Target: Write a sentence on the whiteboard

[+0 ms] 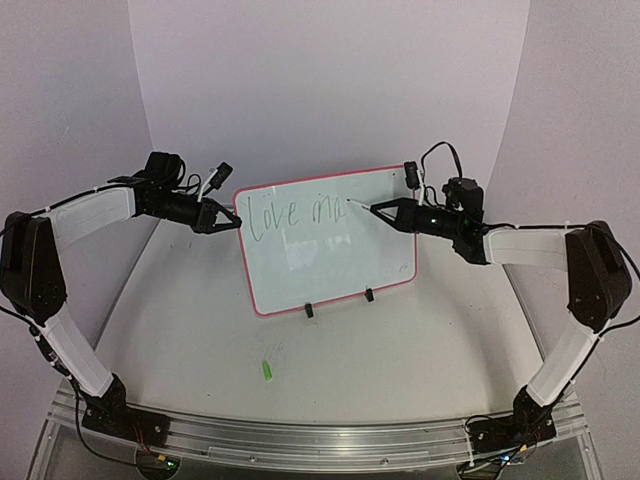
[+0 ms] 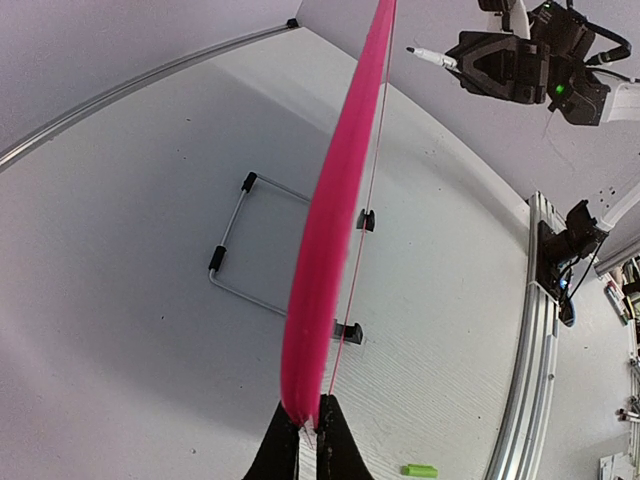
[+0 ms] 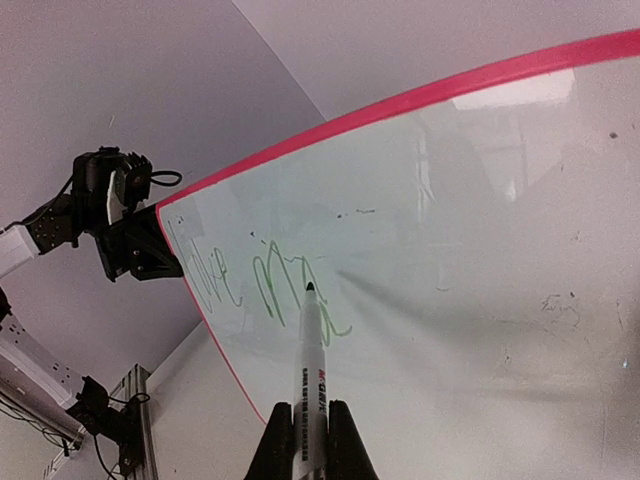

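The whiteboard (image 1: 330, 255) with its red-pink rim stands tilted on two black feet at mid table. Greenish writing (image 1: 296, 212) on its top line reads about "Love ma"; it also shows in the right wrist view (image 3: 265, 285). My left gripper (image 1: 230, 222) is shut on the board's left rim, seen edge-on in the left wrist view (image 2: 308, 425). My right gripper (image 1: 385, 210) is shut on a white marker (image 3: 311, 380), whose tip (image 1: 349, 202) is at the board right after the "ma".
A green marker cap (image 1: 266, 370) lies on the table in front of the board; it also shows in the left wrist view (image 2: 419, 469). The board's wire stand (image 2: 240, 250) sits behind it. Curved white walls close the back and sides.
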Controlling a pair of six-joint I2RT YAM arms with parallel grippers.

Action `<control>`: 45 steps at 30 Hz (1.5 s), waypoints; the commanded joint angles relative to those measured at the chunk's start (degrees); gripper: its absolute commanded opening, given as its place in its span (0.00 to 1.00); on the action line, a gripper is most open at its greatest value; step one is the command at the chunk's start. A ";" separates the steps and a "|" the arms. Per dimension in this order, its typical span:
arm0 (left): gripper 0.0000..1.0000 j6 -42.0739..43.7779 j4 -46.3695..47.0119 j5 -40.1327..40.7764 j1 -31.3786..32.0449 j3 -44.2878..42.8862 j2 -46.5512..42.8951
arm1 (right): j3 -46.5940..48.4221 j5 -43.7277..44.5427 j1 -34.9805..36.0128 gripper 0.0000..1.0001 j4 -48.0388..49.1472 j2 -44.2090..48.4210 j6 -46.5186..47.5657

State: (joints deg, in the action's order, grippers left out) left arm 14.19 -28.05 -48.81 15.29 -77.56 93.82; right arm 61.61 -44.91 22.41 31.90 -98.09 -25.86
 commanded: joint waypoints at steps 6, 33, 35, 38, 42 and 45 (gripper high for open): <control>0.00 2.16 -2.88 2.68 0.91 -0.96 0.26 | 6.41 -0.63 -0.26 0.00 2.65 -3.50 -0.75; 0.00 2.39 -3.19 2.98 1.15 -1.10 0.50 | -4.31 0.07 -0.22 0.00 7.15 -2.66 -2.68; 0.00 2.41 -3.26 3.06 1.17 -1.10 0.50 | -5.15 -0.67 -0.24 0.00 8.88 -0.72 -3.74; 0.00 2.43 -3.26 3.08 1.14 -1.12 0.60 | -5.78 -1.14 -0.22 0.00 10.34 1.90 -4.78; 0.00 2.42 -3.29 3.01 1.23 -1.28 0.63 | -5.32 -0.19 -0.19 0.00 10.40 3.31 -5.02; 0.00 2.45 -3.35 3.11 1.32 -1.14 0.48 | -4.54 1.21 -0.22 0.00 10.34 2.63 -4.96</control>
State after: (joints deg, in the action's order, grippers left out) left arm 14.81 -28.45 -48.29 15.44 -77.63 93.82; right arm 55.59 -45.58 22.41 38.88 -96.74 -30.18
